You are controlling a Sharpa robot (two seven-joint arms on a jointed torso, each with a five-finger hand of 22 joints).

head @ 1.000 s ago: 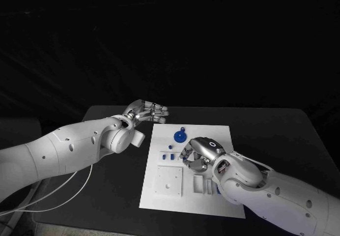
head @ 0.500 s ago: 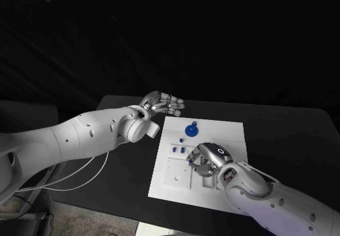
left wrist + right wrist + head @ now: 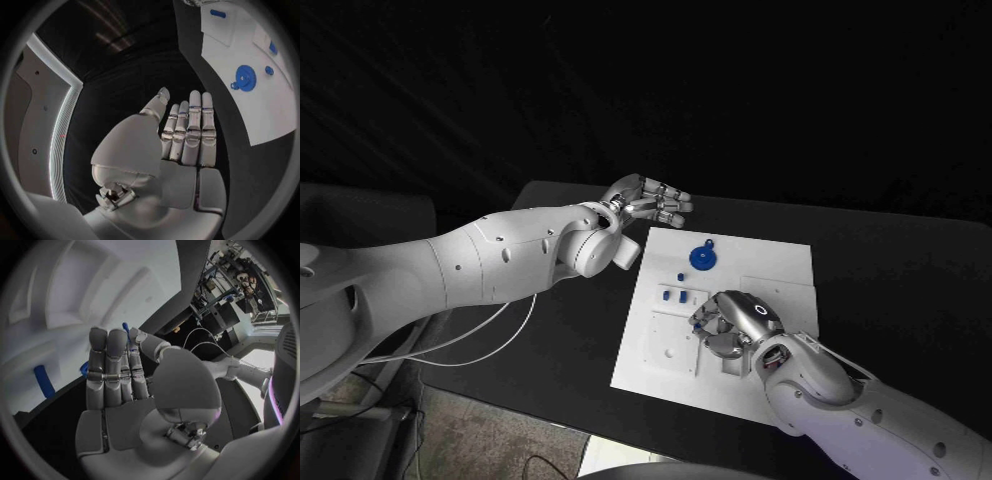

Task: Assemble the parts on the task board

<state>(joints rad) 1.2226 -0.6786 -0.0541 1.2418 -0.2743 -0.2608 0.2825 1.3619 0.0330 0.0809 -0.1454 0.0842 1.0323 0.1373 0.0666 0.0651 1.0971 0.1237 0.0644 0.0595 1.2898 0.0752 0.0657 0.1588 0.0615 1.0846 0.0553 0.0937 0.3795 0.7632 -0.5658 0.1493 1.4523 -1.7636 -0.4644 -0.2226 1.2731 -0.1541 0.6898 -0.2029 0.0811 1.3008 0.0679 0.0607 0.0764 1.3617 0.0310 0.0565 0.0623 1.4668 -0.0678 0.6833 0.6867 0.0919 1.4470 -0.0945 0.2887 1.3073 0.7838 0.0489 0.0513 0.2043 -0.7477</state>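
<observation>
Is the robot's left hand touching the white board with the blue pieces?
Apart. In the left wrist view the left hand hangs open over dark table, with a clear gap to the task board.

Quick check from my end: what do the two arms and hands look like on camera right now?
Both arms are smooth white shells dotted with small dark screw holes. The left hand and right hand are silver metal with segmented fingers. The left wrist carries a round white housing, and thin white cables hang below the left arm. The right hand's back bears a small white ring mark.

The right hand [image 3: 733, 322] is hanging low over the task board [image 3: 783, 262], near small blue parts [image 3: 678, 296]; the left hand [image 3: 651, 203] is hovering beyond the board's far-left corner.
</observation>
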